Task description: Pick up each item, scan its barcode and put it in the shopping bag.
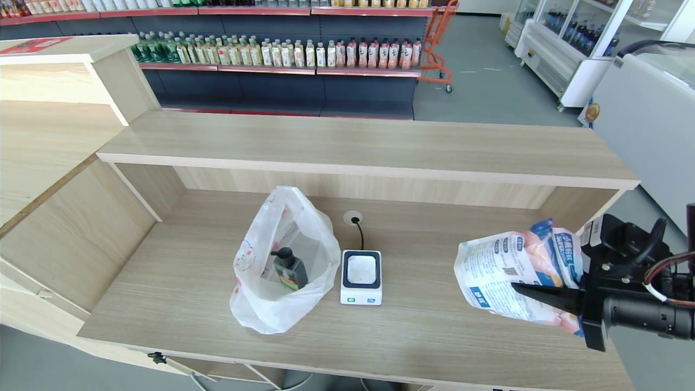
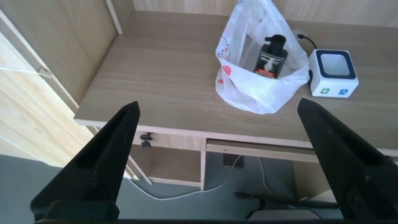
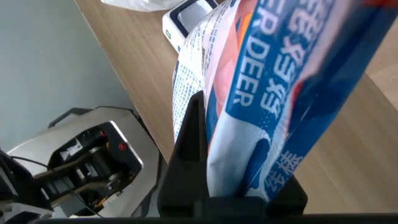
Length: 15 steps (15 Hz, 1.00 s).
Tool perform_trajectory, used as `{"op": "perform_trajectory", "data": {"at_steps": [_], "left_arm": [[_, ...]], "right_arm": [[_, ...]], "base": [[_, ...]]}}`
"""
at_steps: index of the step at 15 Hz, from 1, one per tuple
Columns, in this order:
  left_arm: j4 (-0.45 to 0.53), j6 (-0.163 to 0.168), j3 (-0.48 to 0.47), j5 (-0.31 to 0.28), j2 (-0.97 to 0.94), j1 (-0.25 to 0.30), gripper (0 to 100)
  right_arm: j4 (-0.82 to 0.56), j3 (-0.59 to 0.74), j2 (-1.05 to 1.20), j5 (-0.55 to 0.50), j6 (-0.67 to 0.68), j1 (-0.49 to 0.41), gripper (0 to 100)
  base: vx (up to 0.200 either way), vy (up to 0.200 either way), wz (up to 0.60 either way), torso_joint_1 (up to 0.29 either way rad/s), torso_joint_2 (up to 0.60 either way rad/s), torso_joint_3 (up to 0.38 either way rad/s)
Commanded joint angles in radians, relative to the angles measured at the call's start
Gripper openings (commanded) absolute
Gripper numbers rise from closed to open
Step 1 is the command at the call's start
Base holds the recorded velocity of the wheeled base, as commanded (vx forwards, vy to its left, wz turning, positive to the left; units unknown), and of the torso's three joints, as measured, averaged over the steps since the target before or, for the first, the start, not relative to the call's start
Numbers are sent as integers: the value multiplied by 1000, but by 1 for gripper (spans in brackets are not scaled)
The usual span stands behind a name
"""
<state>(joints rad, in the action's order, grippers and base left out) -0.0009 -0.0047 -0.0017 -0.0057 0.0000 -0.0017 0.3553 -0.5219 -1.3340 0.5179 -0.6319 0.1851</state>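
White-and-blue snack packet clamped in right tool; scanner and shopping bag lie to its left; left tool gapes wide.

1. Landmark: barcode scanner at mid-counter, glass face up and uncovered, open air straight above.
2. Just left of the scanner: shopping bag, mouth gaping upward, with a pump bottle upright inside taking part of the hollow.
3. Behind the scanner: thin cable to a grommet, then the back panel, topped by a raised ledge.
4. Right of the scanner: wide bare worktop, then a snack pouch clamped in the right gripper.
5. Far left of the scanner, past the bag: bare wood up to a side wall.
6. In front of the scanner: open counter edge, and the left gripper short of it to the left, fingers spread wide.
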Motion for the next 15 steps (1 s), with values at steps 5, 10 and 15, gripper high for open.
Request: {"op": "perform_trajectory", "data": {"at_steps": [5,10,15], "left_arm": [[-1,3,0,-2,0,2,100],[-1,2,0,0,0,2,100],[-1,0,0,0,0,2,100]], "right_arm": [[7,-36,-122,-1,-3,-44,0],[7,-133,-263,4,-54,-102,0],[7,-254,-424,13,-146,-104,0]], "base": [[0,200,0,0,4,5],[0,120,0,3,-1,0],[0,0,0,0,0,0]]}}
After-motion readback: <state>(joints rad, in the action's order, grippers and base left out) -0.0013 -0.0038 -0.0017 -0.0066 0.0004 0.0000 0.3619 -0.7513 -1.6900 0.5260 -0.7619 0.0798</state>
